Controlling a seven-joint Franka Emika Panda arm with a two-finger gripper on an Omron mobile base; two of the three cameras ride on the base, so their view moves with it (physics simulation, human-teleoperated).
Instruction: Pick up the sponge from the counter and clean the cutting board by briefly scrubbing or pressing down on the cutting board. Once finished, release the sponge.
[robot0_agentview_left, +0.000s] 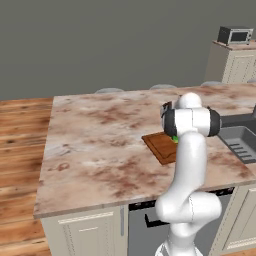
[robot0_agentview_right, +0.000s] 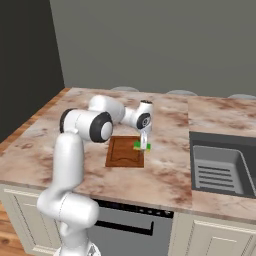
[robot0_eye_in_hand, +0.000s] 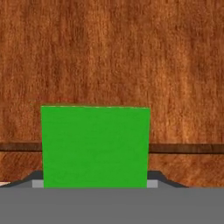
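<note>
The reddish-brown cutting board (robot0_agentview_right: 121, 152) lies on the beige-pink counter (robot0_agentview_right: 165, 176), in front of my arm. My gripper (robot0_agentview_right: 144, 145) points down at the board's right edge and is shut on the green sponge (robot0_agentview_right: 138, 146). In the hand view the sponge (robot0_eye_in_hand: 95, 146) sits between my dark fingertips (robot0_eye_in_hand: 154, 177), low over the wood of the cutting board (robot0_eye_in_hand: 109, 52) and across its dark groove. From the left base view the cutting board (robot0_agentview_left: 159, 145) is partly hidden behind my arm, and a sliver of the sponge (robot0_agentview_left: 175, 139) shows beside it.
A dark sink (robot0_agentview_right: 220, 166) is set into the counter right of the board. A toaster oven (robot0_agentview_left: 234, 35) stands on a separate cabinet at the far right. Stool tops (robot0_agentview_left: 109, 91) line the counter's far edge. Wooden floor lies left of the counter.
</note>
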